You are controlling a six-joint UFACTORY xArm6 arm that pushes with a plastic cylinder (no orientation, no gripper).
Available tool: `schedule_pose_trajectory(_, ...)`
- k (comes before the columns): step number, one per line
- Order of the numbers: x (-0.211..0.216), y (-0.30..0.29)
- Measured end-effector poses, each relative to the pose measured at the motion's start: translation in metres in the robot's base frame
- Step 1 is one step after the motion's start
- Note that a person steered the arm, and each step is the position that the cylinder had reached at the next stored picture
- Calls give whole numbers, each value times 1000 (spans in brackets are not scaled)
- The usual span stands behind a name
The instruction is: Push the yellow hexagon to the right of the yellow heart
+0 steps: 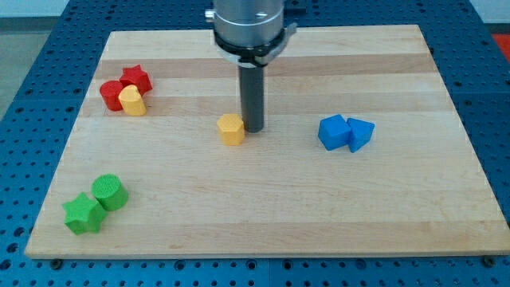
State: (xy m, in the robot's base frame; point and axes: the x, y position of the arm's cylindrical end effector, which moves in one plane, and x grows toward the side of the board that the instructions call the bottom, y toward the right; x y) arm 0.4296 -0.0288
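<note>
So there are no jaws on this rig at all, just the straight dark rod, nothing to open or close and nothing held. My tip (254,129) sits down on the pale wooden board (263,215), right next to the small yellow hexagon block (231,128), on its right side as the view goes. It looks like it's touching or as good as touching the hexagon's right edge, but I can't tell for sure if there's a hair of a gap. The rod runs straight up from there into the grey metal cylinder mount (249,24) at the view's top.

The hexagon itself is roughly mid-board, a bit left of center. The yellow heart block (132,101) is well apart from it, up toward the view's upper left. The heart is bunched in a little cluster: a red rounded block (111,94) touches it on its left and a red star block (137,77) sits just above it, pretty much in contact too.

Off to the view's right of my tip, with a clear gap, two blue blocks sit pressed together: a blue cube-ish one (333,131) and a blue wedge or triangle-ish one (360,133).

Down at the view's bottom left, a green cylinder block (109,192) leans against a green star-shaped block (83,214).

The board lies on a blue perforated table (24,88).
</note>
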Motion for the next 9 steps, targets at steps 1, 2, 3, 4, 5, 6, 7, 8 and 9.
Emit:
schedule_pose_trajectory(1,0,-34)
schedule_pose_trajectory(2,0,-65)
schedule_pose_trajectory(3,1,-32)
schedule_pose_trajectory(4,41,-13)
schedule_pose_trajectory(5,62,-15)
schedule_pose_trajectory(6,67,-35)
schedule_pose_trajectory(7,60,-50)
schedule_pose_trajectory(8,44,-72)
schedule_pose_trajectory(9,27,-94)
